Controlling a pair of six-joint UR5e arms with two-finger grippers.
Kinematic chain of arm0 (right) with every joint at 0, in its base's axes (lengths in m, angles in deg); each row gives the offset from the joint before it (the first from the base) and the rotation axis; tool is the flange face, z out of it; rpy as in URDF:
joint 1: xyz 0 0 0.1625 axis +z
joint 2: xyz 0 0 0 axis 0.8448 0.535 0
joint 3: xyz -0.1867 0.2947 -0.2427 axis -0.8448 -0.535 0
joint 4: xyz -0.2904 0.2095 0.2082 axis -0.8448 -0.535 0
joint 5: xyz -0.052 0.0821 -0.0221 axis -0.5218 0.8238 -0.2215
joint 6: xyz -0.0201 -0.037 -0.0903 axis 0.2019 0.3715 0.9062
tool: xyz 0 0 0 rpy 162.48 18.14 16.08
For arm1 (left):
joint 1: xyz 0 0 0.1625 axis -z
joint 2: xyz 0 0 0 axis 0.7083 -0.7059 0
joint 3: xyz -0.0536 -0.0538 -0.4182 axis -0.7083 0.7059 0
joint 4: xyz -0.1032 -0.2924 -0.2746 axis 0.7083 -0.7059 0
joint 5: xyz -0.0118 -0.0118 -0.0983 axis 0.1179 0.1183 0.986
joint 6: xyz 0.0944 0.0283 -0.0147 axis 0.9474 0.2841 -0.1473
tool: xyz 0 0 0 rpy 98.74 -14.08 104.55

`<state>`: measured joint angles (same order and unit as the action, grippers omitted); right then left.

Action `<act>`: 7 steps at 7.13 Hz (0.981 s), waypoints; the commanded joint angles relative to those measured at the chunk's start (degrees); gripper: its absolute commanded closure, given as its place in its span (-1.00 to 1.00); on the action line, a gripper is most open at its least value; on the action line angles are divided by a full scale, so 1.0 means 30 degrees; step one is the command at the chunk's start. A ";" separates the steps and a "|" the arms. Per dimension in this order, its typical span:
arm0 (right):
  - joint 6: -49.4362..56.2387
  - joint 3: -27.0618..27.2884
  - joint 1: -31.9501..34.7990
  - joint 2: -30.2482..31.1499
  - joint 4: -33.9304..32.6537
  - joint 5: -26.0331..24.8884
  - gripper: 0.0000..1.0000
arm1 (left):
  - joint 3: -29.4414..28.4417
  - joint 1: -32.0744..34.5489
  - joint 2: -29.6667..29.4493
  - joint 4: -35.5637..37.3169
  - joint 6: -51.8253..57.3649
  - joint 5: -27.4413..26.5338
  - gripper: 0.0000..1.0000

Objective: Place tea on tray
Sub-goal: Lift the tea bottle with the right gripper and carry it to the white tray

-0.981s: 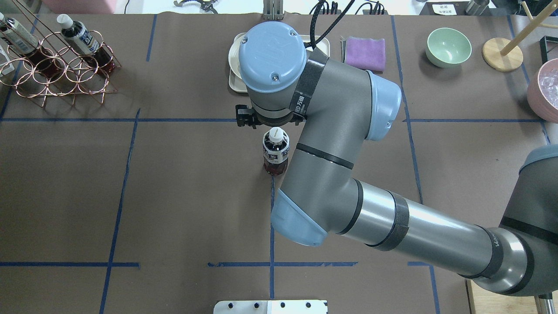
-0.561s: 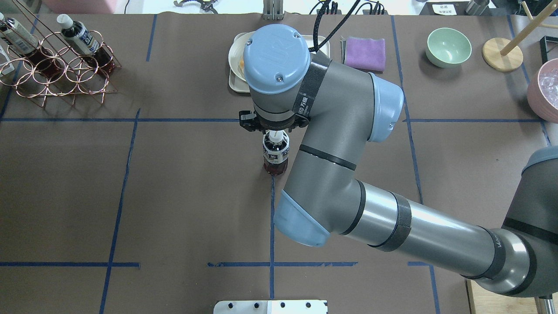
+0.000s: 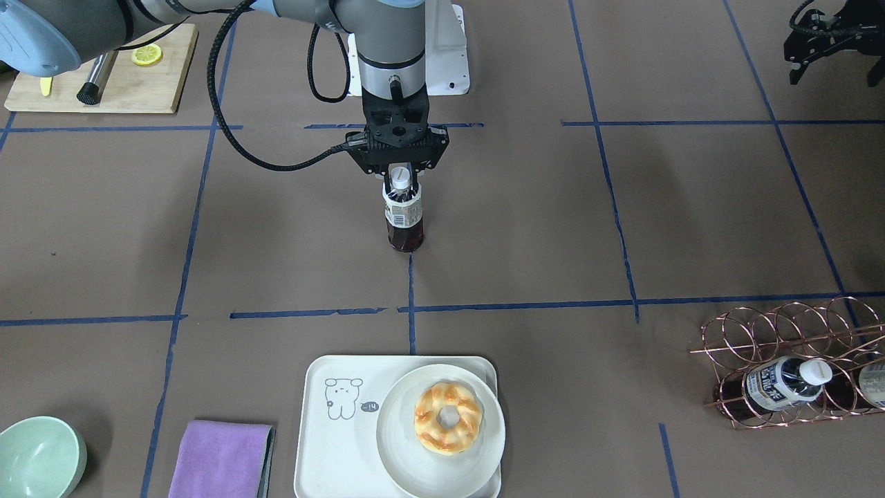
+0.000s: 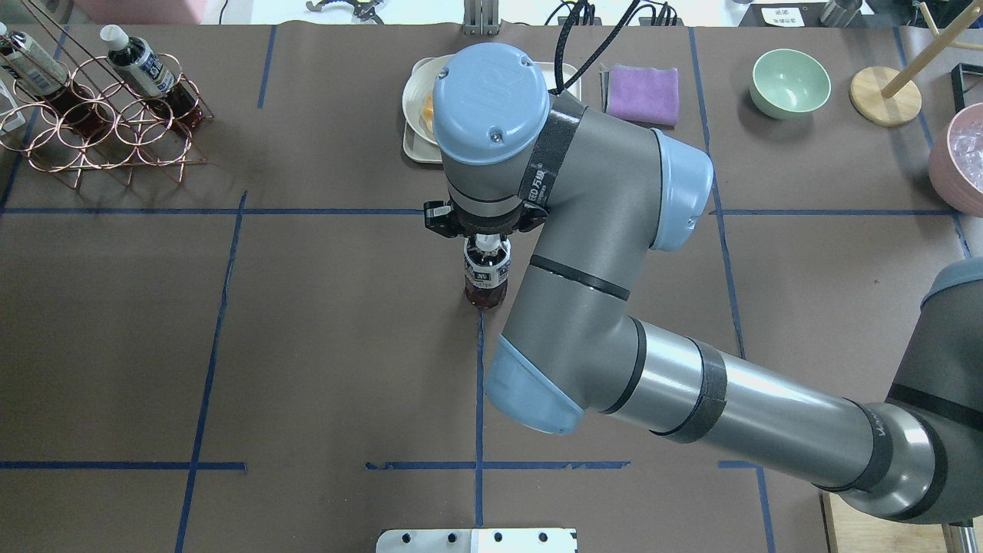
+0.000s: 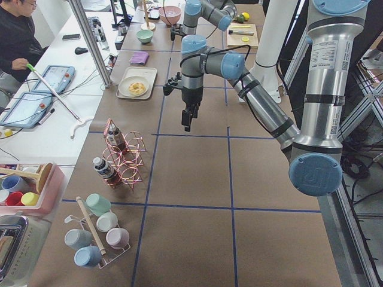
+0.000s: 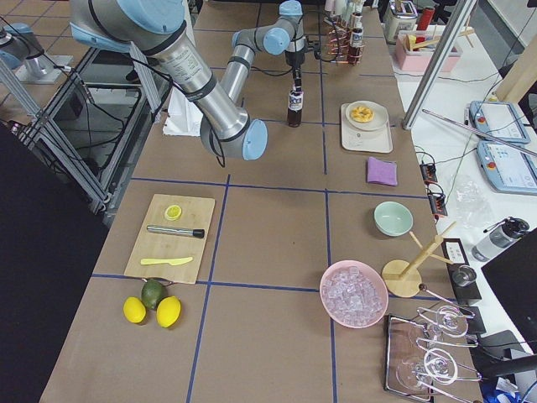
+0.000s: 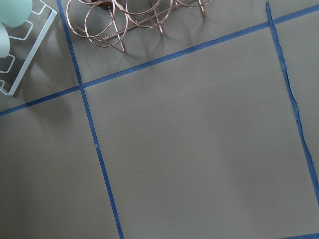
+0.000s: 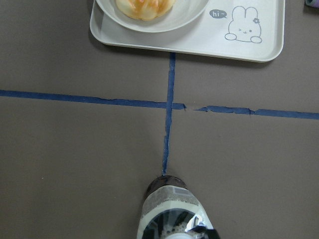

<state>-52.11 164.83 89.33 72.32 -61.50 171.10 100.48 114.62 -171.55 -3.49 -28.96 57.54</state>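
right hand (image 3: 402,180) straddles the cap of the small clear dark-tea bottle (image 3: 404,225); closed or not, i cannot tell. clamp squarely, then lift it upright.

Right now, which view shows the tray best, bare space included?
Exterior front-facing: the whole tray shows, its cartoon half bare, the plate with the doughnut filling the other half. Overhead, the right arm hides most of it. The right wrist view crops it to the near edge; side views show it small.

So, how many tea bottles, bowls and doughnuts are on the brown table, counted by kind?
Tea bottles: 3
Bowls: 2
Doughnuts: 1
Total: 6
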 commanded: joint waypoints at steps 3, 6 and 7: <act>-0.0116 0.1156 0.0017 0.0565 -0.0052 0.0107 0.95 | -0.0039 0.0000 -0.0087 -0.0005 -0.0010 0.0020 -1.00; -0.0058 0.1485 0.1125 0.0337 -0.0052 0.0459 1.00 | -0.0040 0.0000 -0.0146 -0.0005 -0.0039 -0.0009 -1.00; 0.0058 0.1253 0.2088 0.0160 0.0035 0.0372 1.00 | -0.0011 0.0000 -0.0146 -0.0005 -0.0068 0.0020 -1.00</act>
<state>-52.20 169.03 92.75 73.47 -61.59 172.29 100.39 114.62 -171.95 -3.50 -29.07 57.56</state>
